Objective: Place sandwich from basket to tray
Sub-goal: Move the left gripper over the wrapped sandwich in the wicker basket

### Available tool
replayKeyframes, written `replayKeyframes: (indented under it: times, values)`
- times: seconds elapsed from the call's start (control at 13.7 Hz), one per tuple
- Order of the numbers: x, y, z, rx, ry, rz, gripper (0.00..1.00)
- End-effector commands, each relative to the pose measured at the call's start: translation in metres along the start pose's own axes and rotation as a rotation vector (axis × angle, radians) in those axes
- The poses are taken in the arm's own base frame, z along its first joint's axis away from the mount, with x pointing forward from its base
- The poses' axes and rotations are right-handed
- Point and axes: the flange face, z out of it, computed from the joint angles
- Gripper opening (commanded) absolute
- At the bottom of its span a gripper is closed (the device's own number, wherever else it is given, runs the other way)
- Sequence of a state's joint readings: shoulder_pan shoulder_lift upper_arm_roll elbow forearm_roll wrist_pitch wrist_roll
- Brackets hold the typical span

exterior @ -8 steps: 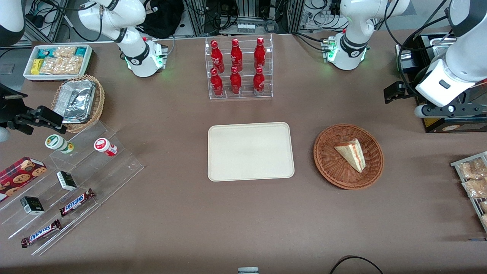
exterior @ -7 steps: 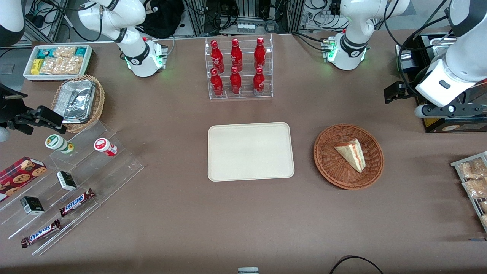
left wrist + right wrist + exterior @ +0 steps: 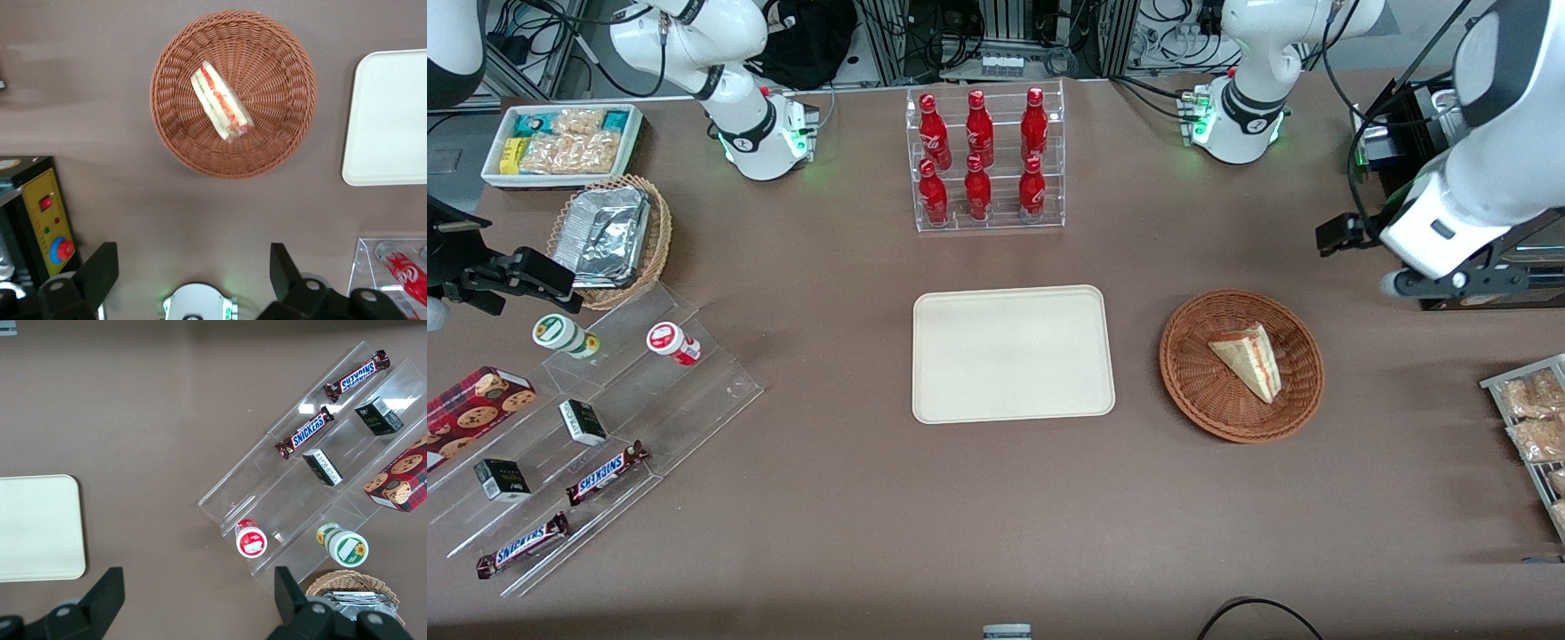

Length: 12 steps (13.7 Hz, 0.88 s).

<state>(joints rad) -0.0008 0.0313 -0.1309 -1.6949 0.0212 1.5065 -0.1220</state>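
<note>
Lying on its side in the basket (image 3: 1240, 364), the sandwich (image 3: 1248, 359) looks light and soft, a bread wedge with red, white and green filling showing along one long edge (image 3: 221, 107); I judge it easy to crush and apt to shed its layers if squeezed hard; a faint sheen at one corner in the left wrist view suggests a clear wrap, though that is not certain, and a wrap would make it slippery. The best hold, as I judge it, is across the two flat bread faces near the thick middle of the wedge, not at the thin tip, with a gentle closing force; since it lies flat on the sloping weave, one finger may have to slide under the raised edge.

The gripper (image 3: 187, 267) hangs high above the table with its fingers (image 3: 100, 270) spread wide and nothing between them; in the front view the arm stands toward the working arm's end of the table, farther from the camera than the basket and well apart from it. The sandwich is therefore well below the open jaws and off to one side, not yet under them; the tray (image 3: 1013, 353) lies bare beside the basket, nearer the parked arm's end, waiting.
</note>
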Motion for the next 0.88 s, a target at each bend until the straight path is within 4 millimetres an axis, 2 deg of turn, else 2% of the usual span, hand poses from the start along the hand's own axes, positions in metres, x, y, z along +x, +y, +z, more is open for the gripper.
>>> replayKeyframes:
  times: [0.0,0.15,0.44,0.59,0.8]
  values:
    - [0.008,-0.001,0.042,0.011,0.011,-0.001,1.00]
    - [0.015,0.000,0.077,0.009,0.037,-0.005,1.00]
    - [0.025,0.003,0.132,0.001,0.061,-0.027,1.00]
    - [0.030,0.004,0.156,-0.007,0.083,-0.033,1.00]
    - [0.027,0.005,0.189,-0.021,0.130,-0.122,1.00]
